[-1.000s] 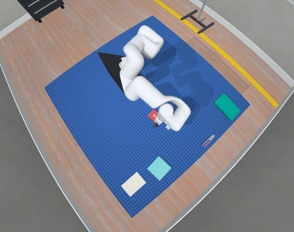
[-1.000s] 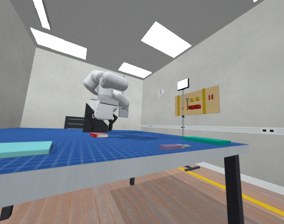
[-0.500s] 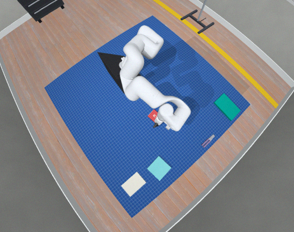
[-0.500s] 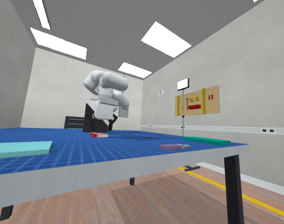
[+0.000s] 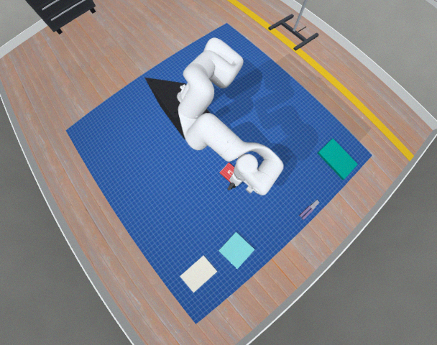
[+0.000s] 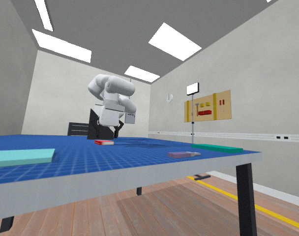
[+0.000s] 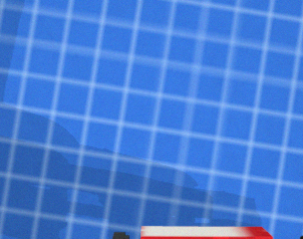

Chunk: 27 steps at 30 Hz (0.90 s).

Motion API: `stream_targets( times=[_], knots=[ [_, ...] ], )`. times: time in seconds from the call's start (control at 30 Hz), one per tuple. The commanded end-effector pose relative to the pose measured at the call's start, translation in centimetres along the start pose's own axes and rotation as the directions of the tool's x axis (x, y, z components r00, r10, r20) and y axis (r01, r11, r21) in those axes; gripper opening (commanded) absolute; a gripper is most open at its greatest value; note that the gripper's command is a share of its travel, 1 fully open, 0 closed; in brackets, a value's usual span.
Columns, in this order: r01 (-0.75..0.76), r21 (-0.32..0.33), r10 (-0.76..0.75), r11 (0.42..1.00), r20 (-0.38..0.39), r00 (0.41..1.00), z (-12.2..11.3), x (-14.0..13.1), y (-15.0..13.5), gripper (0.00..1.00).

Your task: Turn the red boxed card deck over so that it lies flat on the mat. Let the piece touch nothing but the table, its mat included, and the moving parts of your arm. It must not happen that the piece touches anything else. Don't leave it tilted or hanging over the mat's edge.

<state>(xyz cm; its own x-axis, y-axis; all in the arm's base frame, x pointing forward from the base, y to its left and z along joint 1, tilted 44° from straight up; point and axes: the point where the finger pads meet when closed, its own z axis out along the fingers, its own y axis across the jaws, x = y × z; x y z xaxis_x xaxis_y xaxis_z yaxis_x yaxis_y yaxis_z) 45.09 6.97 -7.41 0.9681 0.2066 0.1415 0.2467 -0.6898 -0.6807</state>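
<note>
The red boxed card deck (image 5: 226,171) lies flat on the blue mat (image 5: 196,178) near its middle. In the low side view it (image 6: 104,142) rests level on the mat. In the wrist view only its red and white edge (image 7: 205,232) shows at the bottom. My gripper (image 6: 107,129) hangs above the deck, a little clear of it, with both dark fingers spread wide and nothing gripped between them. In the overhead view the wrist hides most of the gripper (image 5: 234,182); one dark finger shows beside the deck.
A green flat block (image 5: 337,158) lies at the mat's right side. A small purple and grey piece (image 5: 308,208) lies near the right edge. A cyan tile (image 5: 236,249) and a cream tile (image 5: 198,273) lie at the front. A black wedge (image 5: 167,98) stands by the arm's base.
</note>
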Motion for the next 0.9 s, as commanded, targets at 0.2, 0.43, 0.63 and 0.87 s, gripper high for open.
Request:
stream_targets(
  times=[0.2, 0.43, 0.63, 0.87],
  knots=[
    [0.000, -0.001, 0.000, 1.000, -0.003, 1.000, 0.2, 0.1, 0.0, 0.98],
    [0.000, -0.001, 0.000, 1.000, -0.003, 1.000, 0.6, 0.1, 0.0, 0.98],
    [0.000, -0.001, 0.000, 1.000, -0.003, 1.000, 1.0, 0.1, 0.0, 0.98],
    [0.000, -0.001, 0.000, 1.000, -0.003, 1.000, 1.3, 0.1, 0.0, 0.98]
  ],
)
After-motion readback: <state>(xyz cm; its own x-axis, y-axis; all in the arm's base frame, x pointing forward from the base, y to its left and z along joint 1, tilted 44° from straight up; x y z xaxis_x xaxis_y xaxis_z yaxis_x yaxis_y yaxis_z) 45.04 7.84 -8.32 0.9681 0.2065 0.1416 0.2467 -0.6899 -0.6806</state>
